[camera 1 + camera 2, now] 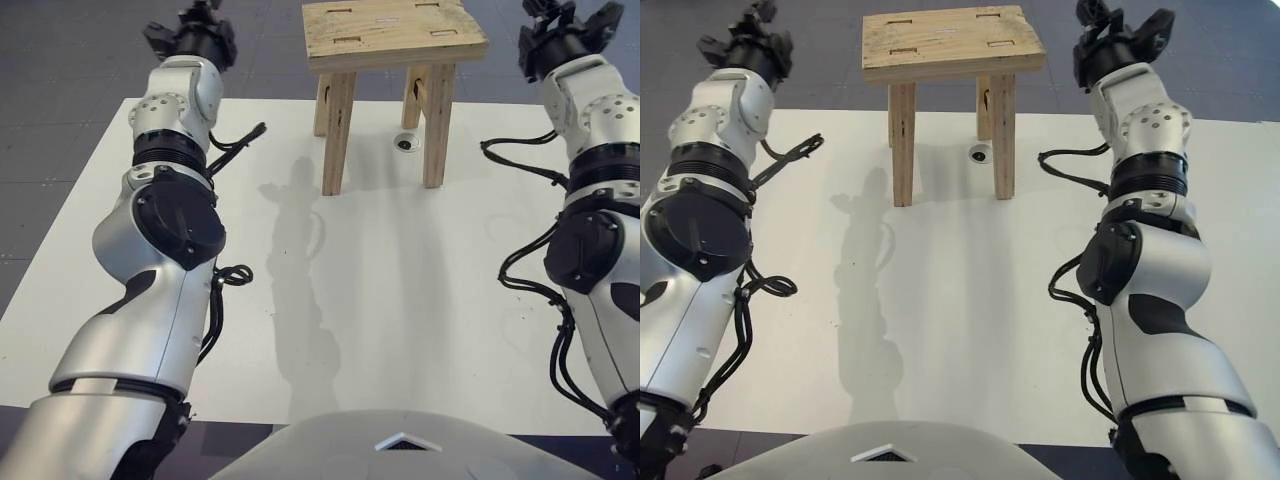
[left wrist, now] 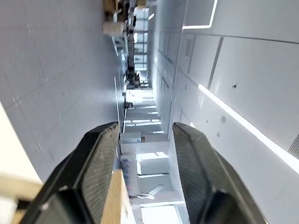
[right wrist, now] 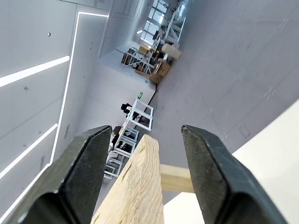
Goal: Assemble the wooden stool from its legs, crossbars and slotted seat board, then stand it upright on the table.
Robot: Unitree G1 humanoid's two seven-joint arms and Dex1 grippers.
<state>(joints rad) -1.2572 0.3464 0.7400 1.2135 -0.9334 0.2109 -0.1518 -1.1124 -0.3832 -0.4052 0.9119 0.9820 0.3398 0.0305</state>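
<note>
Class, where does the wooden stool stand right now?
The stool stands upright near the table's far edge, between the left gripper and the right gripper.

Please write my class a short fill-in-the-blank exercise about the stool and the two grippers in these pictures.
1. The wooden stool stands ___ on the white table.
2. The left gripper and the right gripper are both ___, holding nothing.
3. The top of the seat board shows ___ slots.

Missing words: upright; open; four.

Small round metal ring (image 1: pixel 406 143) set in white table (image 1: pixel 400 330) near 12 o'clock; dark tiled floor (image 1: pixel 60 60) beyond.
</note>
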